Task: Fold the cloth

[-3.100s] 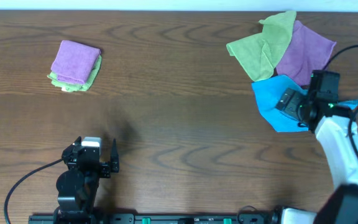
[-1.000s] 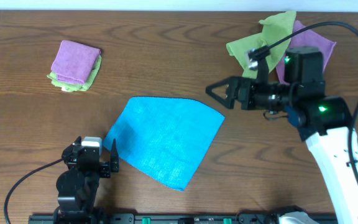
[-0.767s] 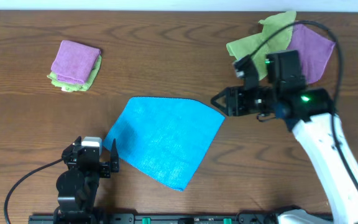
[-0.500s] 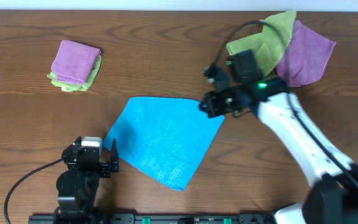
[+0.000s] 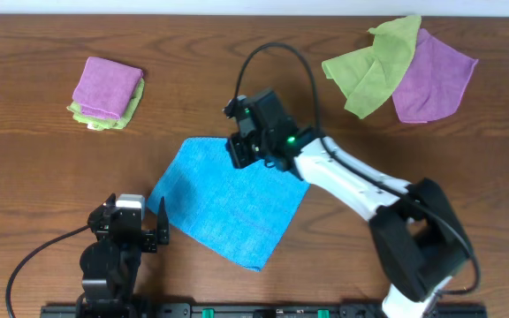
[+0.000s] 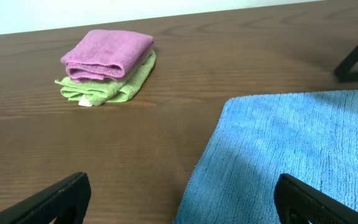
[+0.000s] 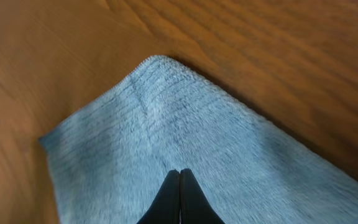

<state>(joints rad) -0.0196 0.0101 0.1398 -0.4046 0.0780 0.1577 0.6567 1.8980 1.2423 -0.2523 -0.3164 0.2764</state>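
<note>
Bearing blue cloth [image 5: 228, 199], brown wooden table [image 5: 237, 62]

Treat the table [image 5: 237, 79] as brown wood-grain with a slight sheen. The blue cloth [image 6: 291, 143] is matt with a fine ribbed pile. The folded purple cloth [image 6: 107, 50] and green cloth [image 6: 104, 87] show a similar soft nap. The left pincer [image 6: 180, 198] has matt black fingers [image 6: 58, 196], possibly plastic.

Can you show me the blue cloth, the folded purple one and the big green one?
blue cloth [image 5: 228, 199]: overhead view, its middle.
folded purple cloth [image 6: 107, 51]: left wrist view, its top face.
big green cloth [image 5: 374, 64]: overhead view, its middle.
</note>
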